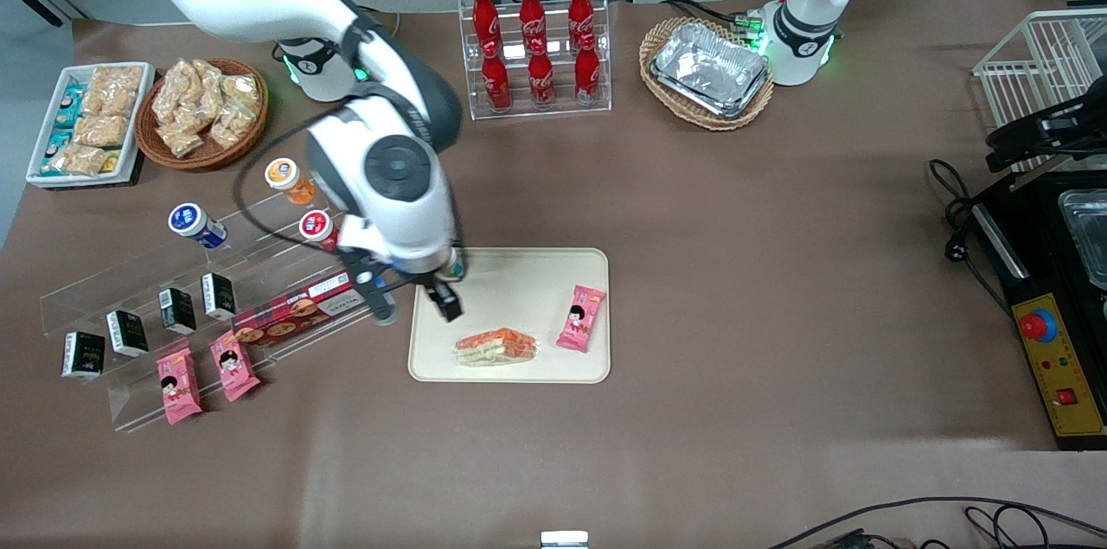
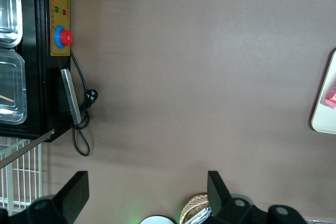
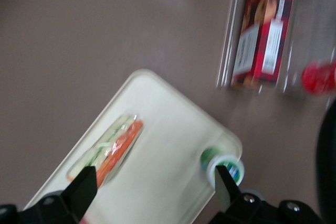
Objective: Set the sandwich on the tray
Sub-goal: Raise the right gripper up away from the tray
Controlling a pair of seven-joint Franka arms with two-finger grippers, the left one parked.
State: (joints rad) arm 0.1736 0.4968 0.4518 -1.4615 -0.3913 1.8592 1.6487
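The sandwich (image 1: 495, 347) lies flat on the tray (image 1: 510, 281), near the edge closest to the front camera, beside a pink snack packet (image 1: 580, 318). The gripper (image 1: 443, 296) hangs above the tray, fingers spread and holding nothing

**Only the cola brand is reading clearly**

The red bottles (image 1: 531, 47) in the clear rack are showing white Coca-Cola script. The red plaid box (image 1: 298, 312) is carrying a white label, but its print is blurring past reading, as are the cup lids and small black cartons. The gripper (image 1: 446, 300) is hovering, fingers spread, over the tray (image 1: 519, 277).
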